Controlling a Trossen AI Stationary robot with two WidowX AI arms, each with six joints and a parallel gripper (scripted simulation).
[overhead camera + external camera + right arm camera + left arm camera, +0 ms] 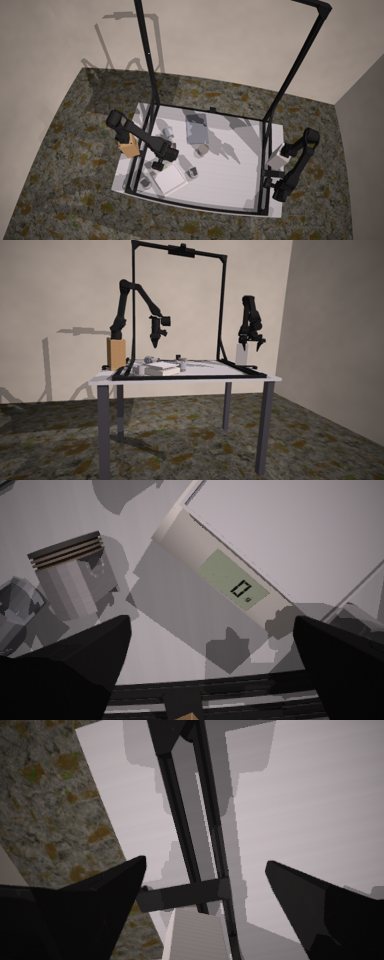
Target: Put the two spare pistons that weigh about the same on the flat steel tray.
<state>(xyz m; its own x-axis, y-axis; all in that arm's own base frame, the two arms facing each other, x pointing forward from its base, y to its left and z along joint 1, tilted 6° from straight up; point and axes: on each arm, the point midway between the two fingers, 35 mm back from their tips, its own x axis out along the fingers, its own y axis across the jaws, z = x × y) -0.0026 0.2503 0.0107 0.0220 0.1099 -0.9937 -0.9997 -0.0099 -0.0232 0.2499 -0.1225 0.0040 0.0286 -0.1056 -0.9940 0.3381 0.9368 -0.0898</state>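
Observation:
The flat steel tray [194, 136] lies on the bench at the back, with no piston on it. Behind the scale, one piston [168, 132] [17, 612] lies tilted; another [174, 146] [75, 587] lies on its side, rings showing, mostly hidden by the arm in the top view. A third piston [203, 150] stands by the tray's front edge. Two more flank the scale: one piston [193, 172] and another piston [145, 183] [139, 370]. My right gripper [154, 347] [212, 625] is open and empty, high above the bench near the scale. My left gripper [207, 863] [251, 350] is open and empty, beyond the pistons.
A white scale [169, 179] [169, 371] [175, 535] carries nothing; its display [235, 582] reads 0 g. A black frame [198, 208] borders the bench and has tall posts. An orange block [129, 148] and a white block [278, 159] support the arms.

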